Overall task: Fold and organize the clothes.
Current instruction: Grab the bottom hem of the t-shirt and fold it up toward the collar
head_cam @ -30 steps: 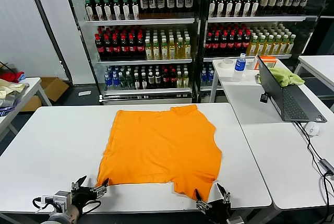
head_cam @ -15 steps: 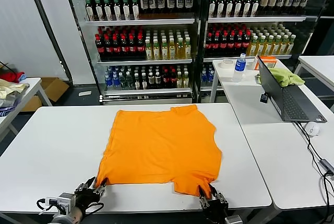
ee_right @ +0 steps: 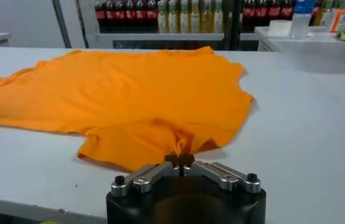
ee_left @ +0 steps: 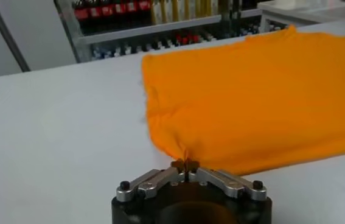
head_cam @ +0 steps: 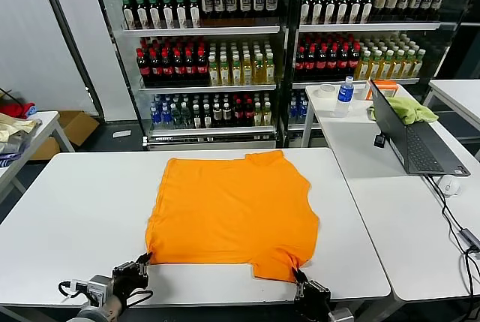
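The bright orange T-shirt [head_cam: 232,213] lies spread flat on the white table [head_cam: 75,217], collar toward the right. My left gripper [head_cam: 144,260] is shut on the shirt's near left corner at the table's front edge; the left wrist view shows its jaws [ee_left: 185,164] pinching bunched orange cloth [ee_left: 257,97]. My right gripper [head_cam: 298,275] is shut on the near right corner, by the sleeve; the right wrist view shows its jaws [ee_right: 179,160] closed on a fold of the cloth [ee_right: 123,91].
A second white table [head_cam: 390,187] on the right holds a laptop [head_cam: 409,142], a mouse [head_cam: 448,184], a yellow-green cloth [head_cam: 409,109] and a bottle [head_cam: 344,95]. Drink shelves [head_cam: 225,52] stand behind. A garment pile [head_cam: 11,127] lies on a far left table.
Both grippers moved forward onto the shirt's near corners and closed on them. The near hem has shifted slightly and bunched at each pinch.
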Motion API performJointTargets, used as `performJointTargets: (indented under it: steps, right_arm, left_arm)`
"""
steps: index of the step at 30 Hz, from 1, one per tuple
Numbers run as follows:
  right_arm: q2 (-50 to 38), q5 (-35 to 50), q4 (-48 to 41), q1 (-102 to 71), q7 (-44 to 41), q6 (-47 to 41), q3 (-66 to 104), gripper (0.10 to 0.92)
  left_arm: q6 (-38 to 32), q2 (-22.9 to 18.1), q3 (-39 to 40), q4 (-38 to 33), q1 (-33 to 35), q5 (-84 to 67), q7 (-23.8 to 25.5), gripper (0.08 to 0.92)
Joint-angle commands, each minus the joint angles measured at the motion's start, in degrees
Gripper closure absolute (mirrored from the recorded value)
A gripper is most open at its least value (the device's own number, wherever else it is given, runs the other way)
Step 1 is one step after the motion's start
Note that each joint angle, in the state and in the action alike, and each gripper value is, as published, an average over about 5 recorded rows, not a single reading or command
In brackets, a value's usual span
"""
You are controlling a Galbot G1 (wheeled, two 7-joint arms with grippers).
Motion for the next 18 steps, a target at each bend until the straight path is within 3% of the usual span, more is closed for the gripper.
performJointTargets:
  steps: [1,11,18]
  right_arm:
    - [-1.37,0.04,4.65,-6.17,-1.76,1.55,2.35,0.912]
    - [-1.41,-3.46,7.81,-13.1,-0.33,2.72,3.02,0.912]
    - [-1.72,-3.36,8.72,-12.49,0.1,2.94,3.63,0.912]
  left_arm:
    - [-0.9,0.58,-3.21,-5.74,7.33,3.47,2.18,0.92]
    - [-3.15,0.96,-8.45,-8.31,21.96,5.07,1.13,0.92]
    - [-4.11,0.78,-10.86,-10.45,24.63,5.04,1.14,0.92]
